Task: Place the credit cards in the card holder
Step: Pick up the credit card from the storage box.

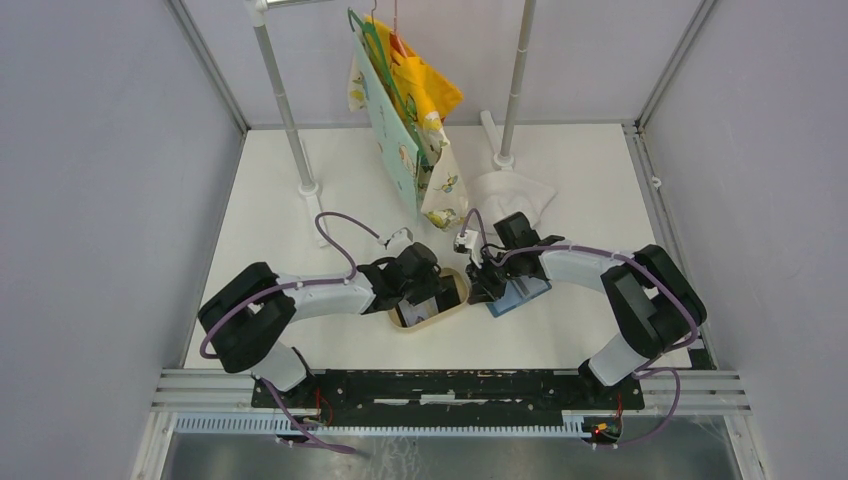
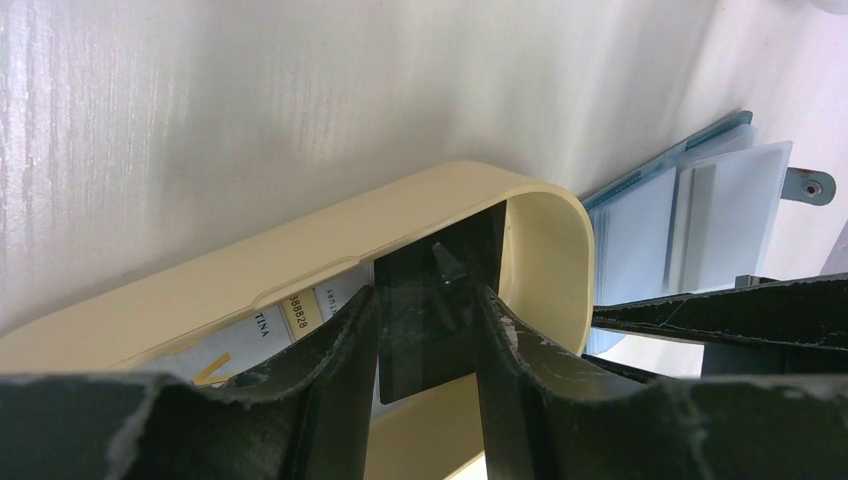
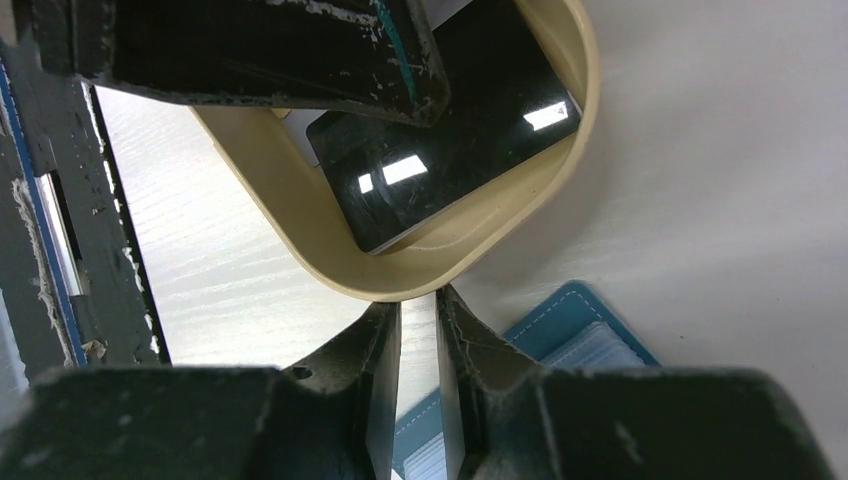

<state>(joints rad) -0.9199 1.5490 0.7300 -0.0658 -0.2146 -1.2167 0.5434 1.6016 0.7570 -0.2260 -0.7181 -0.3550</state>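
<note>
The left fingers (image 2: pixel 425 300) straddle the black card (image 2: pixel 445 250) in the tray (image 2: pixel 300 240) — gripped or not, I cannot tell — its long axis across the tray, the wallet (image 2: pixel 640 220) at frame right, under the narrow, empty right fingers (image 3: pixel 418 300)

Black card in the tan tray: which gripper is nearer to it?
Left. The left gripper straddles the black card; the right gripper is outside the tray, over the card holder.

bright even light; glare on card (image 3: pixel 450 170); foreground perhaps soft.
</note>
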